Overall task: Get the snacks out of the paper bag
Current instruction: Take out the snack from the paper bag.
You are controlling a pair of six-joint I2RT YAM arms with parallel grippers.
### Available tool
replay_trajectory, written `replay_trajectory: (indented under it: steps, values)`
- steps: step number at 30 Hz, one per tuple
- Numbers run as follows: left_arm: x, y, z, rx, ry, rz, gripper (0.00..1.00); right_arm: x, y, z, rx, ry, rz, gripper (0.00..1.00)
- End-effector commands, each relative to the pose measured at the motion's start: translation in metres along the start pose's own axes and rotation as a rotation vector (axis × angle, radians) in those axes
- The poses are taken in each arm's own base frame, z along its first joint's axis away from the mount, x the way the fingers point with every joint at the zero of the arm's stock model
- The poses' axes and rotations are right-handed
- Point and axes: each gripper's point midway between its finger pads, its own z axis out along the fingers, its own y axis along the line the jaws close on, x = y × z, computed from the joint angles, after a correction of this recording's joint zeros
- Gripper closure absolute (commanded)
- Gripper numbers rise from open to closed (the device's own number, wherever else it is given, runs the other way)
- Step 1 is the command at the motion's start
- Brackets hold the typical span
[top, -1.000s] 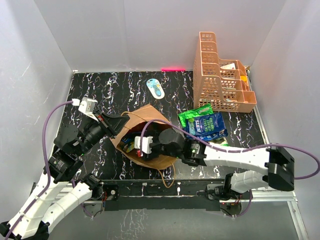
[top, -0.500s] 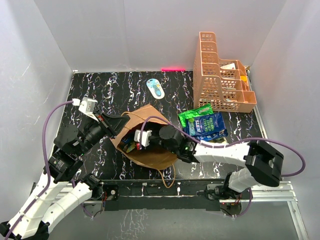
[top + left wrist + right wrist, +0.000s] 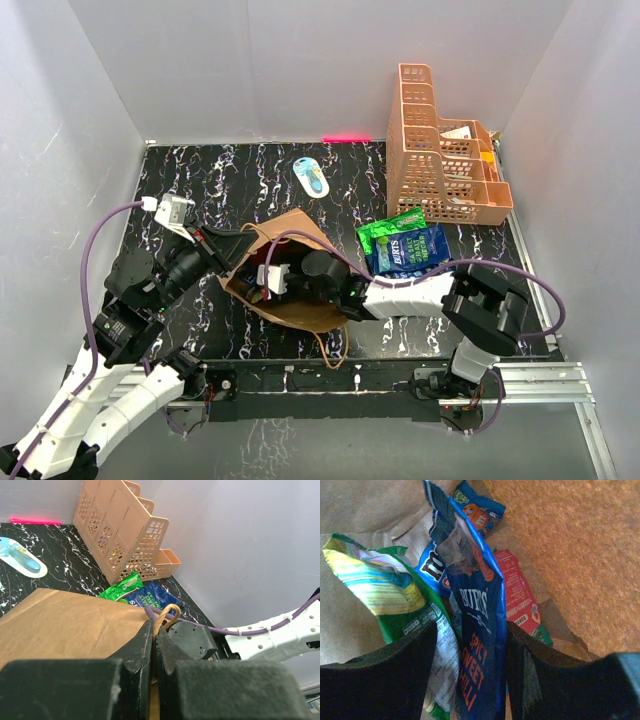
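Currently, the picking step is in hand: a snack is being reached for inside the paper bag (image 3: 305, 228), which sits near the middle of the table (image 3: 200, 180). A twisted handle (image 3: 167, 617) of the bag is pinched between the left fingers (image 3: 154, 632), which are pressed together. The right fingers (image 3: 470, 645) are spread deep inside the bag, with a blue packet (image 3: 475, 600) between them; whether it is touched cannot be told. A green packet (image 3: 395, 595) and a red packet (image 3: 517, 592) are seen just beside it. A loose green snack (image 3: 390, 228) and a loose blue snack (image 3: 415, 252) are already laid on the table, right of the bag. Next, the right fingers would need to be closed on the blue packet before withdrawal.
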Motion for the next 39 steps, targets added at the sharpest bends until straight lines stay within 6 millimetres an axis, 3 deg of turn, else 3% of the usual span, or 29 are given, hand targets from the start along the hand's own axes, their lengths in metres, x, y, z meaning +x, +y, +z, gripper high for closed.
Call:
replay_trajectory:
  steps: [1,4,10,18,26,34,39]
  values:
    - [-0.014,-0.007,-0.002,0.011,-0.034,0.008,1.0,-0.025,-0.028,0.014,0.074,-0.071,0.003,0.47]
    - [-0.014,-0.006,-0.002,0.001,-0.032,0.009,1.0,-0.026,-0.026,0.015,0.061,-0.077,0.019,0.63]
    - [-0.012,-0.001,-0.003,-0.018,-0.029,0.01,1.0,-0.046,-0.025,-0.004,0.023,-0.136,0.061,0.92]
    - [-0.009,0.013,-0.001,-0.087,-0.032,-0.005,1.0,-0.074,-0.034,-0.041,0.015,-0.219,0.117,0.92]
    - [-0.011,0.024,-0.004,-0.157,-0.034,-0.012,1.0,-0.086,-0.03,-0.081,-0.021,-0.259,0.147,0.92]
    - [-0.008,0.033,-0.005,-0.206,-0.032,-0.026,1.0,-0.133,-0.043,-0.153,-0.085,-0.362,0.186,0.92]
    - [-0.007,0.033,-0.004,-0.205,-0.031,-0.03,1.0,-0.164,-0.084,-0.202,0.043,-0.428,0.353,0.92]
